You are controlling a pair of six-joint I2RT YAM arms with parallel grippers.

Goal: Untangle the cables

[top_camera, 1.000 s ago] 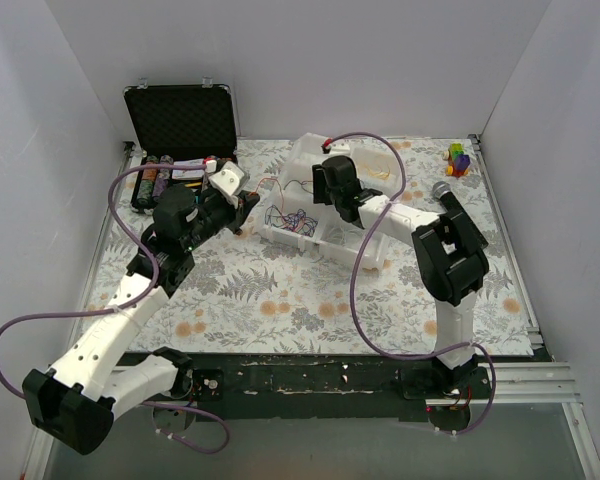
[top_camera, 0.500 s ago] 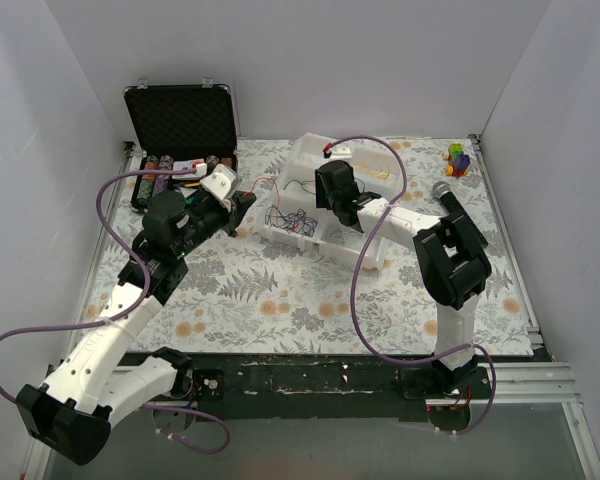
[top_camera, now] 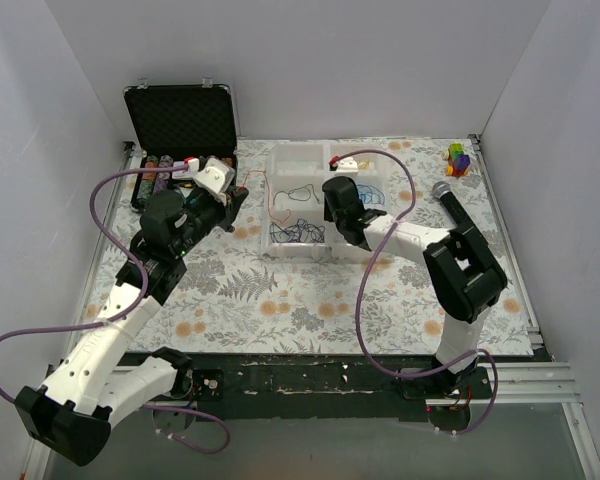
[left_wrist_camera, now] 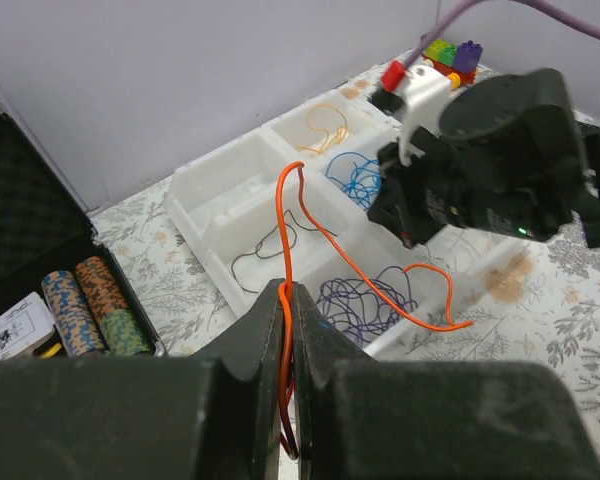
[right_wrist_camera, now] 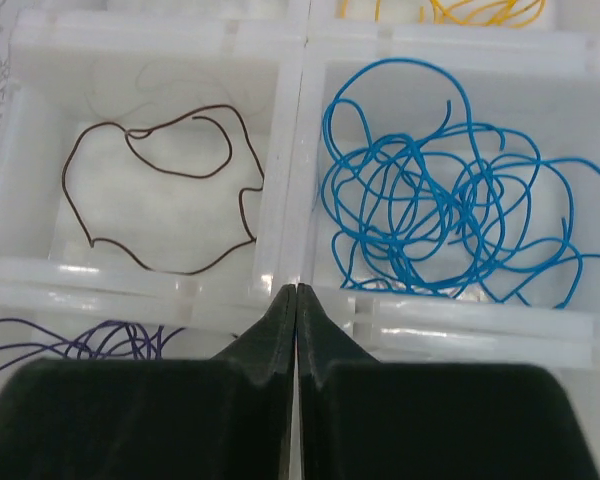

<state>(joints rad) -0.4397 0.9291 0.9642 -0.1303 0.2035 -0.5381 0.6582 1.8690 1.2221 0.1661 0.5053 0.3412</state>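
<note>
The cables lie sorted in a white compartment tray [top_camera: 280, 152]: one brown cable [right_wrist_camera: 155, 268], a blue bundle [right_wrist_camera: 430, 215], yellow ones [right_wrist_camera: 470, 12] and purple ones [right_wrist_camera: 90, 340]. My left gripper [left_wrist_camera: 287, 290] hangs left of the tray [left_wrist_camera: 220, 180], shut on an orange cable [left_wrist_camera: 320, 235]. That cable arcs over the tray, its free end above the purple bundle [left_wrist_camera: 365, 300]. From overhead the left gripper [top_camera: 238, 203] is beside the tray's left wall. My right gripper [right_wrist_camera: 297, 290] is shut and empty, its tips over the divider between the brown and blue compartments, at mid-tray [top_camera: 330, 212].
An open black case [top_camera: 180, 118] with poker chips [top_camera: 158, 178] stands at the back left, just behind the left gripper. A microphone [top_camera: 444, 192] lies right of the tray, and toy blocks [top_camera: 459, 158] sit in the back right corner. White walls close three sides.
The tray went from tilted and skewed to flat and square. The right gripper shut. The left gripper stayed almost still with the orange cable.
</note>
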